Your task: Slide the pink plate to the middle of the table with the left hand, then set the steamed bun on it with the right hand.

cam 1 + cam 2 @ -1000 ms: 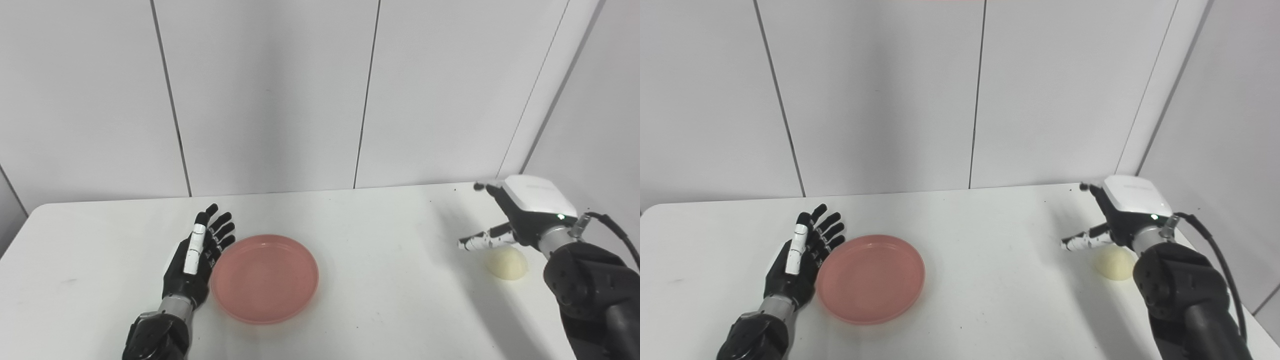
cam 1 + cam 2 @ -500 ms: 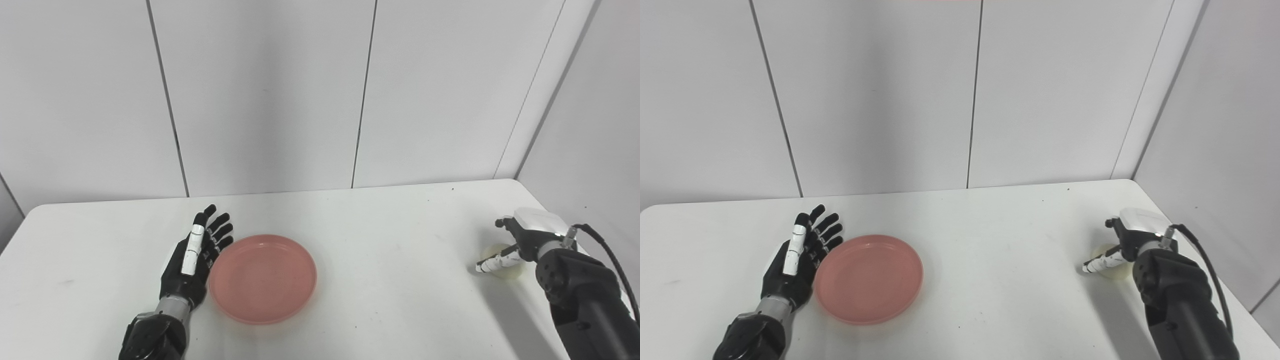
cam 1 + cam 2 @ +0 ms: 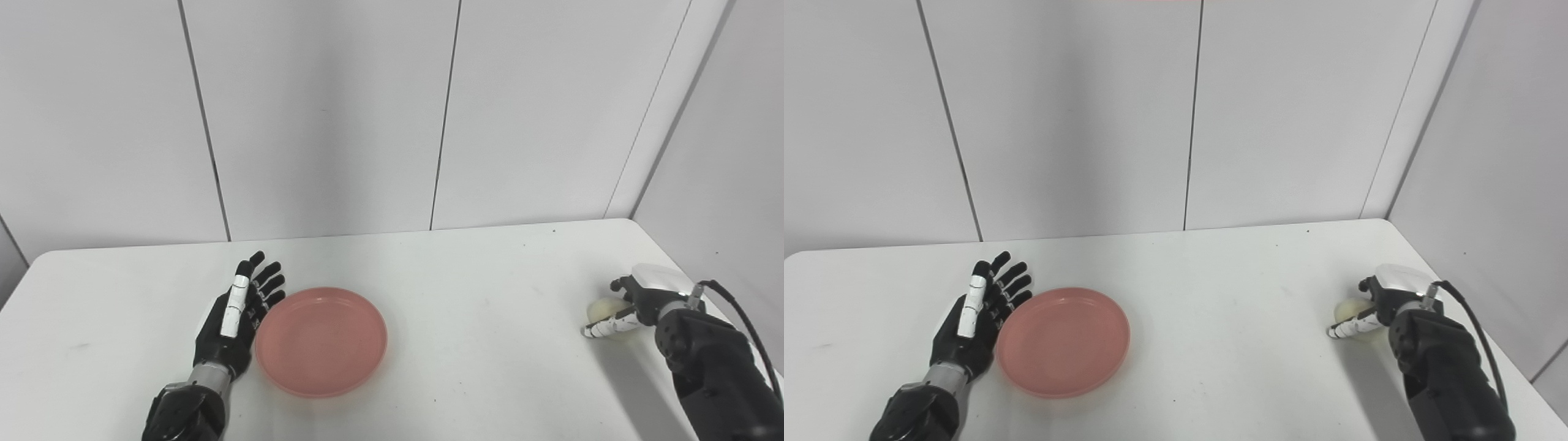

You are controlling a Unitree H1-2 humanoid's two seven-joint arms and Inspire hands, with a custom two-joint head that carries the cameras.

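Looks like a plain test room or lab, not a home. Bare white table (image 3: 465,275) pushed into a corner, grey wall panels (image 3: 324,116) with thin dark seams all around, a black cable (image 3: 744,315) running along a robot arm (image 3: 713,373). Nothing decorative anywhere.

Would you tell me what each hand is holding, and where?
The left hand holds nothing, lying open beside the pink plate. The right hand wraps the steamed bun; a closed grip cannot be told.
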